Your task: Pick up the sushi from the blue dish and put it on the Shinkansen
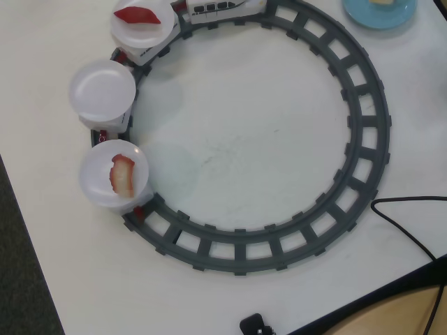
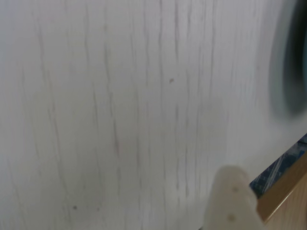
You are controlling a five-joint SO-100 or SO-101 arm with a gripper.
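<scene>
Carrying three white plates [image 1: 102,89], the Shinkansen [image 1: 218,8] rounds its track.

The surface [image 1: 237,139] inside the track ring [image 1: 363,150] is left open; its left arc is blocked by plates [image 1: 101,89].

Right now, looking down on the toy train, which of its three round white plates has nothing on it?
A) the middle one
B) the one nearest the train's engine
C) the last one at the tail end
A: in the overhead view the middle plate is bare, while the plate by the Shinkansen carries a solid red piece and the tail plate holds a red-and-white striped piece.
</scene>
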